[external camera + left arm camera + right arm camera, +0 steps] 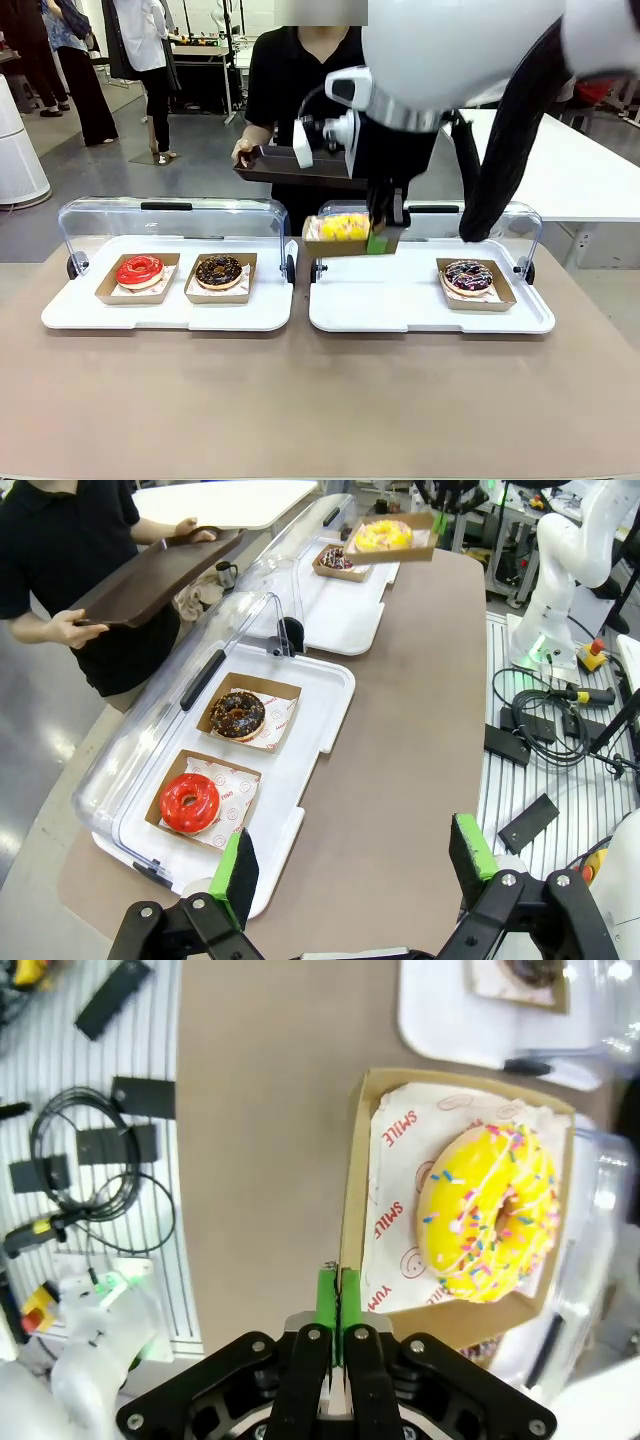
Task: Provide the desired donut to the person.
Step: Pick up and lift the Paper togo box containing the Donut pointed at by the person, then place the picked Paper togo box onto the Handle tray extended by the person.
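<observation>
Bright, even indoor light from overhead, no hard shadows. Thin soft shadows under white plastic trays point(170, 315) on matte brown table point(320, 400). Pale reflections streak clear domed plastic covers point(170, 225).

- **Front view:** table sharp. Big white robot arm point(450, 50) close to lens, soft and nearly blown out.
- **Left wrist view:** wide-angle bend, table edge curves, corners stretch.
- **Right wrist view:** yellow sprinkled donut point(490, 1210) and its brown cardboard box point(352, 1190) crisp. Clear plastic at right edge smeared, with washed-out glare.
</observation>
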You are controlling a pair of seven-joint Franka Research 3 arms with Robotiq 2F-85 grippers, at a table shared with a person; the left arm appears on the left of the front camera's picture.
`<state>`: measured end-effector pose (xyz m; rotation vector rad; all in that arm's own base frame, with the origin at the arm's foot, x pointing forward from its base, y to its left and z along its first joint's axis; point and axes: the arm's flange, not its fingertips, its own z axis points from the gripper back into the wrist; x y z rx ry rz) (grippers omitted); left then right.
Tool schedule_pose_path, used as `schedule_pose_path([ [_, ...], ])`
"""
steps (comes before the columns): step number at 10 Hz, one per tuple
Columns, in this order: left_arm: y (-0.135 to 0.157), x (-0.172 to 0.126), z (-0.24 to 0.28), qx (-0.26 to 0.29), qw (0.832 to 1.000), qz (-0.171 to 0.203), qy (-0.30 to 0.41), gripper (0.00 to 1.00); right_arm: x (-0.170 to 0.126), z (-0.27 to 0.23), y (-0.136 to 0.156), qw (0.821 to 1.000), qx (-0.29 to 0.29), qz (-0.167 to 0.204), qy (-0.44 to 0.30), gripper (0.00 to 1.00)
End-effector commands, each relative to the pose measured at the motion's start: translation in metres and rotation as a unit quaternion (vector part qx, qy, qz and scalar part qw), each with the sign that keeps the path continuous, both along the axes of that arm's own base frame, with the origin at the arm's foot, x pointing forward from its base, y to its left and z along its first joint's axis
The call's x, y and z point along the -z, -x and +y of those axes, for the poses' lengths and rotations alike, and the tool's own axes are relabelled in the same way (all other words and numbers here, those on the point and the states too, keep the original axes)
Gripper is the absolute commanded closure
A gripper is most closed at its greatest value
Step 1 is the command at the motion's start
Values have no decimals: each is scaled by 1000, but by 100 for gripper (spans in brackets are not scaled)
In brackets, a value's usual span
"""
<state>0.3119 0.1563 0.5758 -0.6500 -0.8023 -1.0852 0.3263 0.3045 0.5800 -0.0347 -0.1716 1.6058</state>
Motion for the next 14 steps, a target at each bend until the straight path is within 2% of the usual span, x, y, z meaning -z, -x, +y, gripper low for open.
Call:
schedule_pose_path([
  [1,0,-1,1,4,1000,-9,8,0,-28,-3,-14,999,44,-26,5,100],
  [3,0,-1,1,4,1000,-9,8,0,-46,-15,-25,998,60,-18,8,100],
  [6,0,-1,1,4,1000,-9,8,0,-37,-30,-42,998,52,12,16,100],
  [7,0,-1,1,4,1000,-9,8,0,-45,-27,-31,998,58,-12,-2,100],
  [14,0,-1,1,4,1000,-9,8,0,-45,-27,-31,998,58,-12,-2,100],
])
